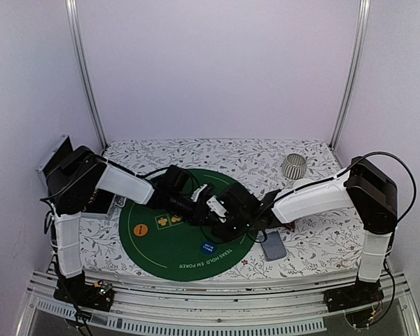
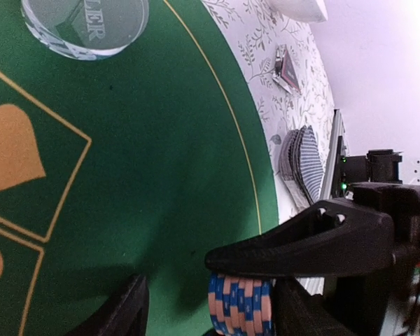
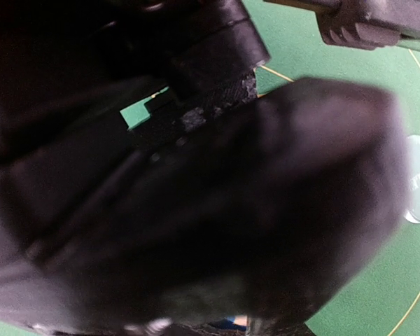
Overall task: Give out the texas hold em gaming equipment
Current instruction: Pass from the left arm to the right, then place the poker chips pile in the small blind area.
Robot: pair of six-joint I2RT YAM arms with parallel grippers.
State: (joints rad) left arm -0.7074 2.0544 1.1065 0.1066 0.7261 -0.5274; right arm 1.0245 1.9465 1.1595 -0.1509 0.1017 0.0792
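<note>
Above, we see left gripper [image 1: 213,206] and right gripper [image 1: 229,217] tip to tip at mid-mat [image 1: 161,259]. The card deck [image 1: 273,246] lies off the mat's near-right edge, long axis near-to-far. The ribbed cup [image 1: 293,166] hides its inside. Left wrist: fingers [image 2: 129,311] spread, chip stack [image 2: 239,306] on its side between them, axis finger to finger. Right wrist: dark blur, and we cannot tell its fingers' state.

Stack of orange-and-blue striped poker chips [image 2: 239,306] was held on its side between gripper fingers, clear disc [image 2: 84,24] lay flat well apart, orange button [image 1: 141,229] and blue button [image 1: 208,247] lay near mat edge, grey-blue-backed cards [image 1: 272,245] lay just beside mat.
</note>
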